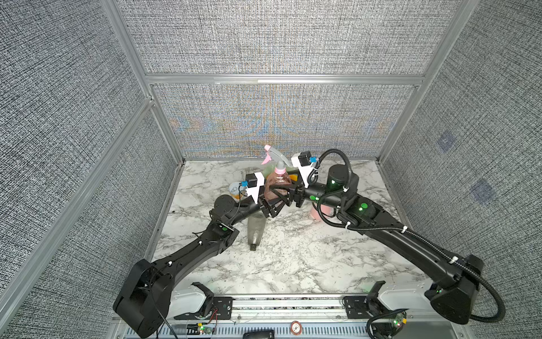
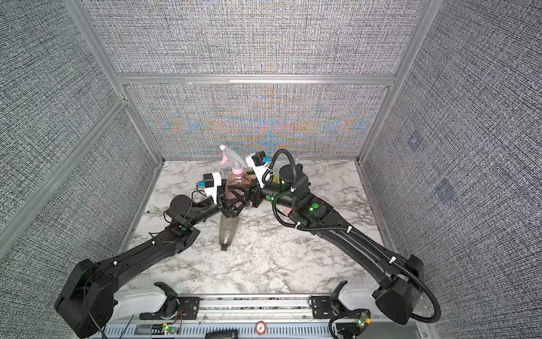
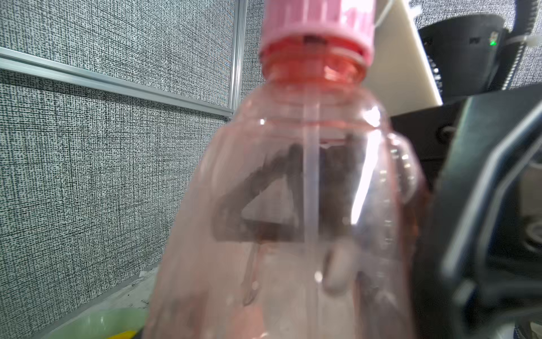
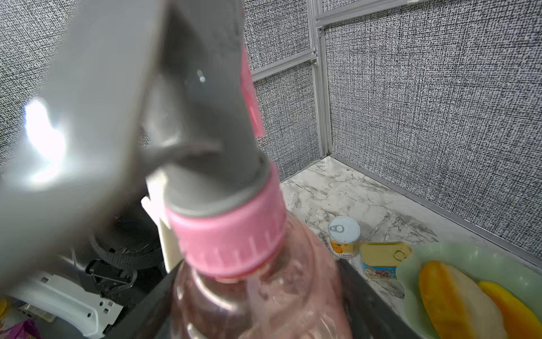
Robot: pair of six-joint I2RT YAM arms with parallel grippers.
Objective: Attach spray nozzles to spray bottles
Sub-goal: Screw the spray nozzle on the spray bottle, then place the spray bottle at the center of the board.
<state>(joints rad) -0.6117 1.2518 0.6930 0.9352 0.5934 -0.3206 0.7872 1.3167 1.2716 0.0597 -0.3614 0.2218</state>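
The pink bottle, nozzle on its neck, is held above the table between the wide-open jaws of the right gripper; whether the left gripper grips I cannot tell, so the smooth bottle may slip down.

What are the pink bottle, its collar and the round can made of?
Bottle: clear pink plastic, glossy; the dip tube shows through it. Collar: opaque pink plastic, matte, moulded ribs. Can: probably metal, silvery pull-tab lid; side carries a printed label.
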